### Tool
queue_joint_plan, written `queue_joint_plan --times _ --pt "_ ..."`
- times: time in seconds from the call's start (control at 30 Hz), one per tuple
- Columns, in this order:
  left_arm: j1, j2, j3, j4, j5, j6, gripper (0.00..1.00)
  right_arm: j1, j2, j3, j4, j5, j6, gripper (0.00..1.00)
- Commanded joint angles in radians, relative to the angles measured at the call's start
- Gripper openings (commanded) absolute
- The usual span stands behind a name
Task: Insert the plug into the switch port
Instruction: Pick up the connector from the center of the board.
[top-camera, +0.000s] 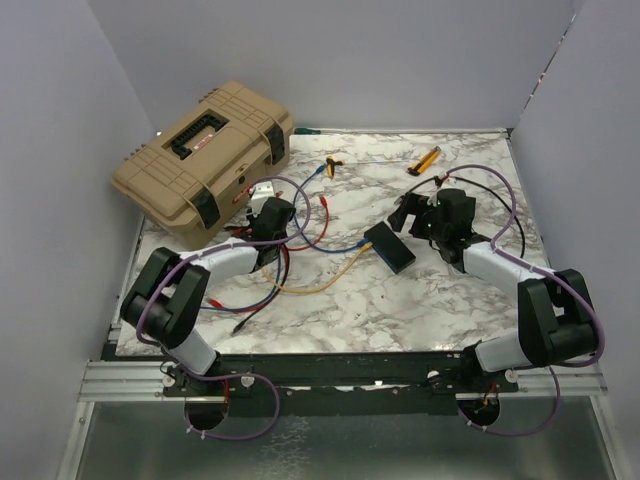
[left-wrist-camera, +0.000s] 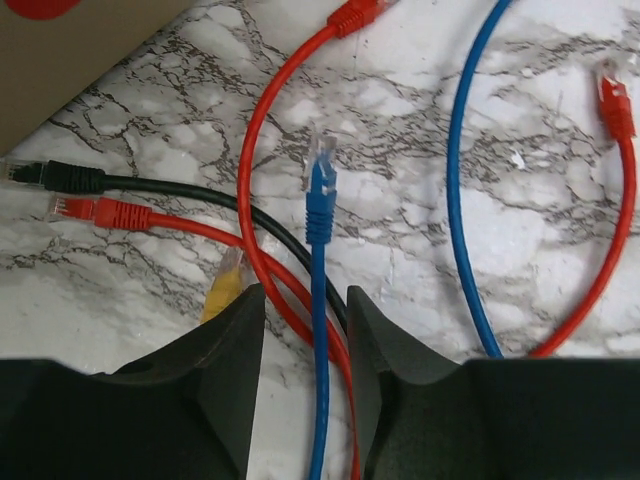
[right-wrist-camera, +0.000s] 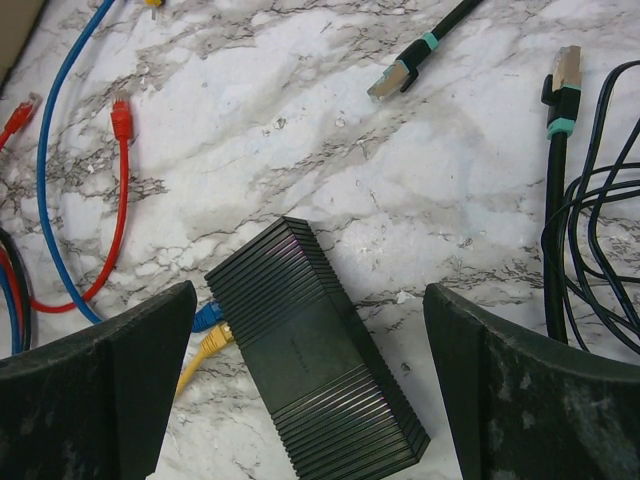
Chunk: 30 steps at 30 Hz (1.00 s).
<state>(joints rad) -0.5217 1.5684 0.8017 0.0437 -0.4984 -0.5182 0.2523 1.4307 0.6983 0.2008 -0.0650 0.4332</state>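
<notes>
— Blue is the cable (left-wrist-camera: 318, 330) that runs between the fingers of the left tool (left-wrist-camera: 305, 300)?
— Yes. It lies on the marble counter (left-wrist-camera: 420, 130), and its blue plug (left-wrist-camera: 320, 185) points away from the tool. The jaws stand apart, one on each side, with a small gap to the cable; they do not grip it.
— Where is the switch port?
— The port is on the black switch. The black box sits on the counter, below the right tool.
— And the right tool (right-wrist-camera: 308, 295)?
— Wide open, holding nothing, above the black block (right-wrist-camera: 320, 370); a yellow connector (right-wrist-camera: 205, 348) and a blue connector (right-wrist-camera: 207, 315) meet one end of it
</notes>
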Motion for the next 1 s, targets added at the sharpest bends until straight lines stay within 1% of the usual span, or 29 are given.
queue_joint_plan --times 0.0,0.13,0.23,0.4,0.53,0.6,0.73,0.87,0.97 --pt "0.03 0.077 0.009 0.142 -0.029 -0.018 0.38 0.002 0.006 -0.012 0.037 0.006 -0.015 0.99" --pt "0.049 0.138 0.031 0.174 -0.016 -0.003 0.37 0.002 0.008 -0.013 0.044 -0.003 -0.018 0.98" --pt "0.051 0.162 0.048 0.184 -0.003 0.001 0.34 0.003 0.01 -0.011 0.046 -0.006 -0.019 0.98" --pt "0.051 0.149 0.052 0.167 0.001 0.004 0.15 0.003 0.022 -0.007 0.043 -0.01 -0.022 0.98" --pt "0.051 0.08 0.073 0.085 -0.037 0.026 0.02 0.003 0.028 -0.002 0.04 -0.02 -0.023 0.98" --pt "0.051 0.03 0.081 0.051 -0.068 0.04 0.0 0.004 0.028 0.0 0.039 -0.026 -0.023 0.98" --pt "0.052 -0.095 0.118 -0.017 -0.105 0.076 0.0 0.004 0.028 0.0 0.039 -0.022 -0.024 0.98" --pt "0.051 -0.203 0.21 -0.09 -0.111 0.123 0.0 0.003 0.029 0.002 0.034 -0.028 -0.026 0.98" --pt "0.051 -0.254 0.294 -0.128 -0.118 0.18 0.0 0.003 0.025 0.003 0.034 -0.031 -0.026 0.98"
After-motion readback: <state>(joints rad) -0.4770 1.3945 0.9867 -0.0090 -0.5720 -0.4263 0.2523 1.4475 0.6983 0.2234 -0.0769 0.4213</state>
